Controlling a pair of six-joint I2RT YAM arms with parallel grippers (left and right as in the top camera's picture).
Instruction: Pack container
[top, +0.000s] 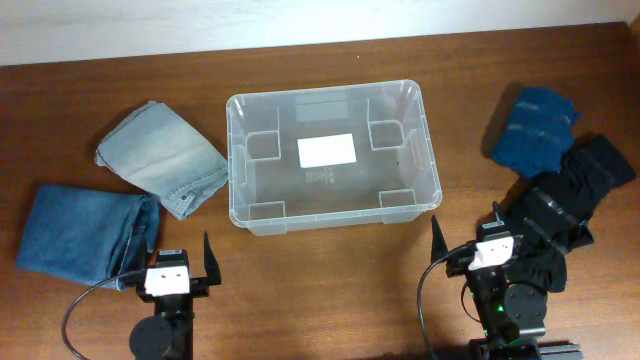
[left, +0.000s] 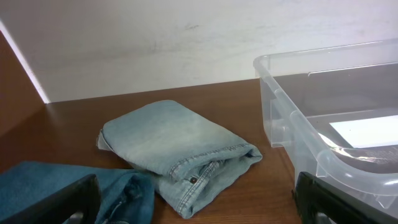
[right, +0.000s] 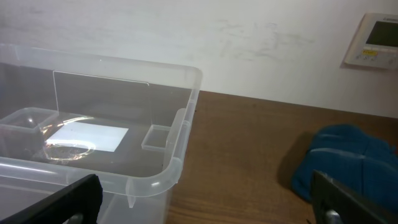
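Both grippers stand wide open and hold nothing. From overhead, the left gripper (top: 172, 250) sits at the near edge of the table (top: 330, 290), left of centre, and the right gripper (top: 466, 232) sits at the near edge on the right, each with its fingers pointing toward the far side. The container (top: 233, 170) rests upright in the middle of the table between the two arms, clear and empty, with a white label (top: 327, 150) on its base. To its left lie folded light jeans (top: 160, 155), just beside its left wall, and nearer the left arm a folded pair of darker jeans (top: 85, 232). To its right, well apart from it, lie a dark blue cloth (top: 533, 128) and a black cloth (top: 590, 175), the black one partly under the right arm. In the left wrist view the two fingers of the left gripper (left: 196, 205) show at the bottom corners, spread wide, with nothing gripped between them; ahead are the light jeans (left: 180, 149), the darker jeans (left: 37, 186) at the lower left, and the corner of the container (left: 292, 118) on the right. In the right wrist view the right gripper (right: 205, 202) is spread just as wide; the container (right: 180, 155) fills the left side, the dark blue cloth (right: 354, 162) lies at the right, and a wall panel (right: 376, 40) hangs on the white wall behind.
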